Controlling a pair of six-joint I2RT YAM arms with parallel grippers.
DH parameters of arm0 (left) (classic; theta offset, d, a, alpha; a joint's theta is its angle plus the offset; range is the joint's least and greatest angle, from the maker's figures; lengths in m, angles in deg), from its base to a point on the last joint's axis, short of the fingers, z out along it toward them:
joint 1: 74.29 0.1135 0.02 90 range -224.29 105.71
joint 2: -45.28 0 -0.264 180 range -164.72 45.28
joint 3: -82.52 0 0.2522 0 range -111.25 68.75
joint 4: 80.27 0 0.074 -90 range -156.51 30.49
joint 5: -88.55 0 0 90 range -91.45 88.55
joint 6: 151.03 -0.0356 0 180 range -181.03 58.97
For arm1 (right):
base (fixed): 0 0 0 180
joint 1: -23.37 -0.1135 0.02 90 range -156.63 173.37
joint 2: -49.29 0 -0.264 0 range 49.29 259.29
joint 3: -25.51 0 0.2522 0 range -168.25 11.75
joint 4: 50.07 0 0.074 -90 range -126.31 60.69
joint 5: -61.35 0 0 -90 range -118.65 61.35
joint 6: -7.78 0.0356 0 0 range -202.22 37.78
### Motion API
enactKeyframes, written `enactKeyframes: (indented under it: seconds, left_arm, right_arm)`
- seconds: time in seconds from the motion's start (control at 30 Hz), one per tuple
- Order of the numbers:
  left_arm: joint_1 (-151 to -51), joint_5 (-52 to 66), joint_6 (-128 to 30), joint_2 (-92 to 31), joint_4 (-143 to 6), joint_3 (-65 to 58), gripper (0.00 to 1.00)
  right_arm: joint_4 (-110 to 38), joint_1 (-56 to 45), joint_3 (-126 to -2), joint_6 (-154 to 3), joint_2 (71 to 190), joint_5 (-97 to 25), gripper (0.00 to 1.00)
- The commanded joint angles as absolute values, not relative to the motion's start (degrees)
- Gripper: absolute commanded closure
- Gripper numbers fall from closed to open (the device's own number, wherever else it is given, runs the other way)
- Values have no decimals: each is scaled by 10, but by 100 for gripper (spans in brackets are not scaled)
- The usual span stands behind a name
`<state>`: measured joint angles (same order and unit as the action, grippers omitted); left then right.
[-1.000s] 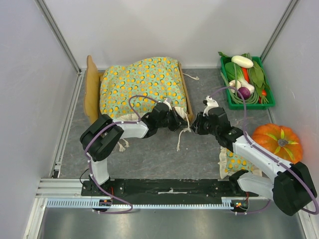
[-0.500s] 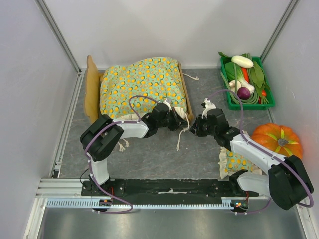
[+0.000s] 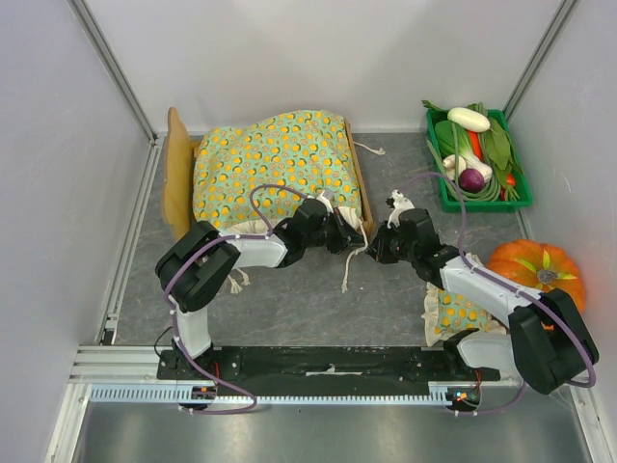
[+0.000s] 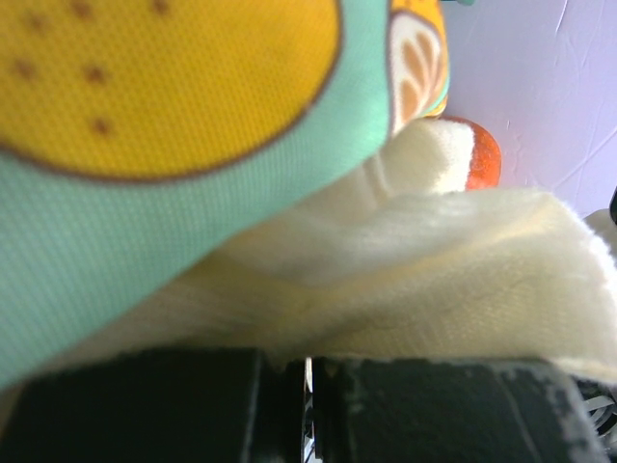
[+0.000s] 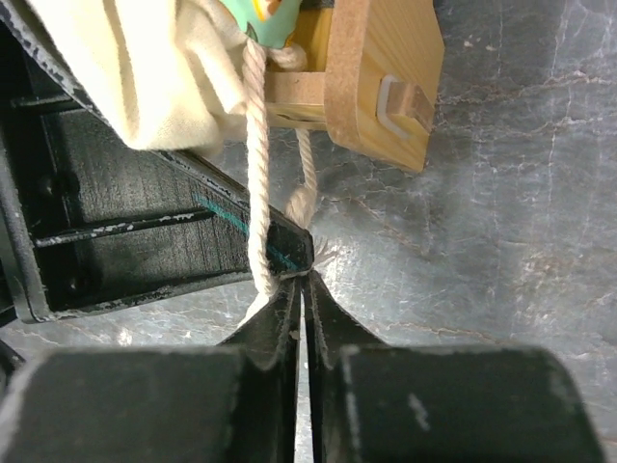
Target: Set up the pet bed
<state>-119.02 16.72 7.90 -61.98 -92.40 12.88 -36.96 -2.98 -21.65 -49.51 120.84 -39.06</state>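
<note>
The pet bed (image 3: pixel 176 183) lies at the back left, its wood footboard (image 5: pixel 381 68) near both grippers. A green orange-dotted blanket (image 3: pixel 270 164) covers it. My left gripper (image 3: pixel 355 239) is shut at a white cord by the blanket's cream edge (image 4: pixel 434 280) at the bed's near foot corner. The fabric fills the left wrist view above the closed fingers (image 4: pixel 193 405). My right gripper (image 5: pixel 301 275) stands tip to tip with the left gripper (image 5: pixel 145 222), its jaws drawn to a thin slit. The white cord (image 5: pixel 256 193) hangs just left of its tips, and its frayed end hangs below them.
A matching ruffled pillow (image 3: pixel 453 311) lies under my right forearm. An orange pumpkin (image 3: pixel 540 275) sits at the right edge. A green tray (image 3: pixel 482 204) of vegetables stands at the back right. White walls close in the grey floor.
My right gripper has lowered a little and its jaws have closed down. The left gripper has held still at the white cord.
</note>
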Motion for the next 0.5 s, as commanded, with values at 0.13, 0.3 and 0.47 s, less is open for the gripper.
enactKeyframes:
  seconds: [0.13, 0.3, 0.47]
  left_arm:
    - [-1190, 181, 68, -618, -932, 126, 97]
    - [-1188, 156, 33, -598, -872, 124, 75]
    - [-1188, 131, -18, -565, -792, 126, 55]
  right_arm:
    - [-379, -25, -226, -521, 1202, -381, 100]
    - [-304, -25, -225, -515, 1184, -327, 100]
    - [-286, -26, -216, -501, 1164, -291, 100]
